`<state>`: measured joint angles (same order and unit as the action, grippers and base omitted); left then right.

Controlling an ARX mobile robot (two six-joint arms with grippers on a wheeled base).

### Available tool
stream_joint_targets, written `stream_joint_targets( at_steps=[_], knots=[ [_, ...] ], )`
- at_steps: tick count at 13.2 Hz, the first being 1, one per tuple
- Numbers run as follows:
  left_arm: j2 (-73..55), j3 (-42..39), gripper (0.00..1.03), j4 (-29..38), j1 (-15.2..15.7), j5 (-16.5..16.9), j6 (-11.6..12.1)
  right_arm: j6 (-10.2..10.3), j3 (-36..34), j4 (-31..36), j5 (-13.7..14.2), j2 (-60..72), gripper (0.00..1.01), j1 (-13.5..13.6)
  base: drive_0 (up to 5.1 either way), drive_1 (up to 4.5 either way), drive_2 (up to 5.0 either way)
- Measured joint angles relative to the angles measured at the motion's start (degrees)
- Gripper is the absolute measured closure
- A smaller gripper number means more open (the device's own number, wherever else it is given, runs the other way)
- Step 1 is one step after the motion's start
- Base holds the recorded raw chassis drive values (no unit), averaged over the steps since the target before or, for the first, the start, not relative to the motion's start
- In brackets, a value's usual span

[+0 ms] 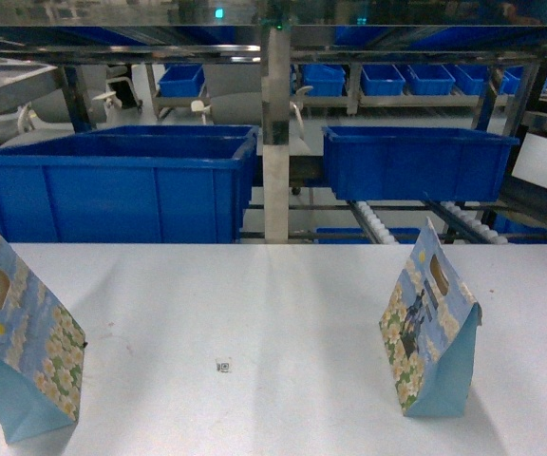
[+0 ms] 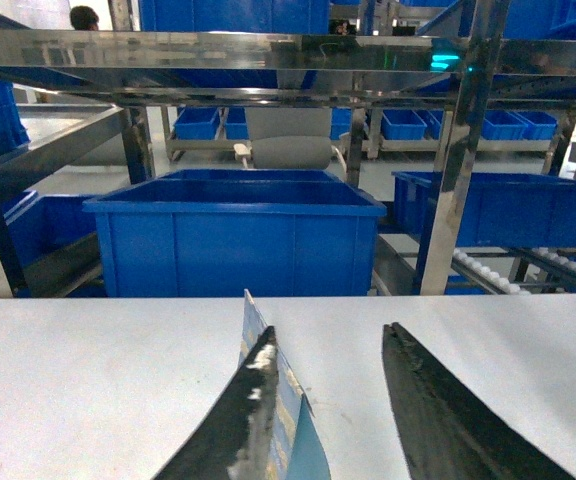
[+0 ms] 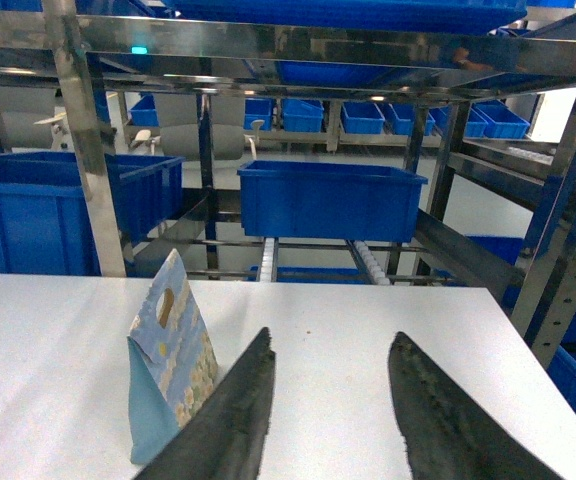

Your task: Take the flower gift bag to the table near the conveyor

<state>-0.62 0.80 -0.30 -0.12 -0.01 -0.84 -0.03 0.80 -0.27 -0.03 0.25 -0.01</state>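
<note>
two gift bags stand upright on the white table (image 1: 254, 304). the flower gift bag (image 1: 25, 347), pale blue with white daisies on its side and a cut handle hole near the top, is at the near left edge of the table in the head view. the second gift bag (image 1: 429, 328), with a dark picture and flowers on its side, stands on the right part of the table, well apart from the first one. behind the far edge of the table is the conveyor (image 1: 378, 226), with rows of small white rollers, and a blue bin (image 1: 416, 161) sits over it on the right; a larger blue bin (image 1: 122, 185) is on the left. the left gripper (image 2: 323, 400) has its jaws spread apart and holds nothing; the top edge of the flower gift bag shows just beside its left finger. the right gripper (image 3: 333, 405) is also partly open and holds nothing, with the second gift bag to its left.
</note>
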Motion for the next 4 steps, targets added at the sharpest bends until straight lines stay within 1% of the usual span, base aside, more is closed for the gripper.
stream_joint_targets(
  at_steps=[1,4],
  knots=[
    [0.00,0.00,0.58,0.00,0.00,0.00,0.00,0.00,0.00,0.00,0.00,0.00,0.58,0.00,0.0,0.00,0.0],
    [0.00,0.00,0.14,0.00,0.00,0.00,0.00,-0.02,0.00,0.00,0.00,0.00,0.14,0.00,0.0,0.00,0.0]
  ],
)
